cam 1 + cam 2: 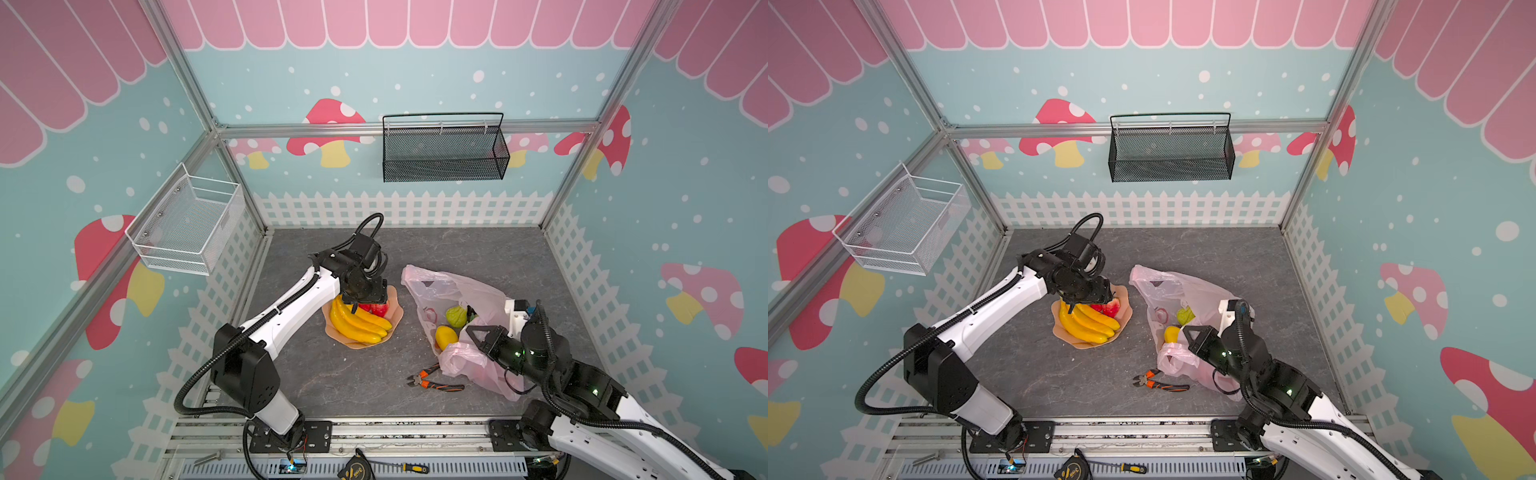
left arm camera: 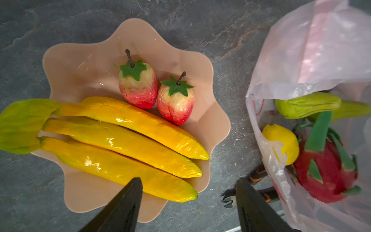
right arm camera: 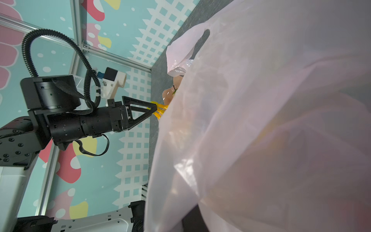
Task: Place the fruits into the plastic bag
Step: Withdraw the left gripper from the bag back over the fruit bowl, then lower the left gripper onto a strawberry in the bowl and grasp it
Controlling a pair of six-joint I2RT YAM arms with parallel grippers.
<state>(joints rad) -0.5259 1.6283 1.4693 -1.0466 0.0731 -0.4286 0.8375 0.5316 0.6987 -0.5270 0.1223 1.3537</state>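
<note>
A yellow banana bunch (image 1: 359,322) (image 2: 120,140) and two red strawberries (image 2: 138,86) (image 2: 175,100) lie on the peach wavy plate (image 1: 397,316) (image 2: 80,70). My left gripper (image 1: 360,302) (image 2: 189,179) hangs open just over the plate. Its fingers are apart above the bananas and hold nothing. The pink plastic bag (image 1: 440,286) (image 1: 1167,286) (image 2: 313,50) lies to the right with its mouth held up. Inside it I see a lemon (image 1: 445,336) (image 2: 281,142), bumpy green fruits (image 1: 456,316) (image 2: 307,104) and a red dragon fruit (image 2: 325,172). My right gripper (image 1: 471,332) (image 1: 1187,332) is shut on the bag's edge. Bag film (image 3: 261,120) hides its jaws in the right wrist view.
Orange-handled pliers (image 1: 434,380) (image 2: 261,174) lie on the grey table in front of the bag. A black mesh basket (image 1: 444,149) hangs on the back wall and a white one (image 1: 187,220) on the left wall. A tape measure (image 1: 355,467) and a screwdriver (image 1: 411,467) rest on the front rail.
</note>
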